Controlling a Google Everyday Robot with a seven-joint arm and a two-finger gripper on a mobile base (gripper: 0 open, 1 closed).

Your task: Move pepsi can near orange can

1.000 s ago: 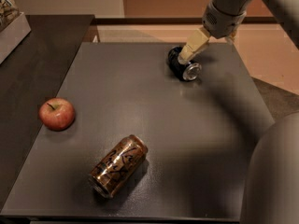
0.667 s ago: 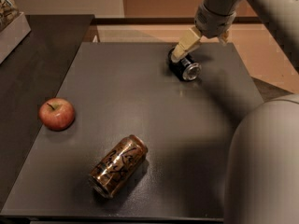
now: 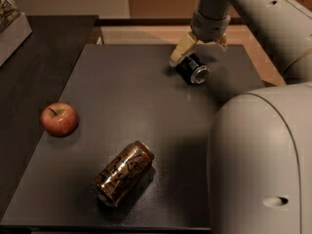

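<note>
Pepsi can (image 3: 193,68): dark, on side, far right, under spread pincer (image 3: 198,54). Orange can (image 3: 123,172): coppery, on side, front.

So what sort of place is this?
Probably an indoor lab or office tabletop: dark table with an apple, an orange can and a pepsi can, robot claw over that can, far side.

The arm (image 3: 253,13) is a thick, smooth tube in off-white, with a small dark round hole (image 3: 272,3) in its skin. A grey ringed collar (image 3: 209,27) closes its narrow end. Under it is the gripper (image 3: 199,52), above the far edge of the desk (image 3: 122,96), toward the far right corner; its two fingers (image 3: 181,50) are pale cream-yellow, flat and apart. A big rounded off-white cover (image 3: 258,165) fills the near right corner, with a thin curved seam and one dark oval slot (image 3: 275,201).
</note>
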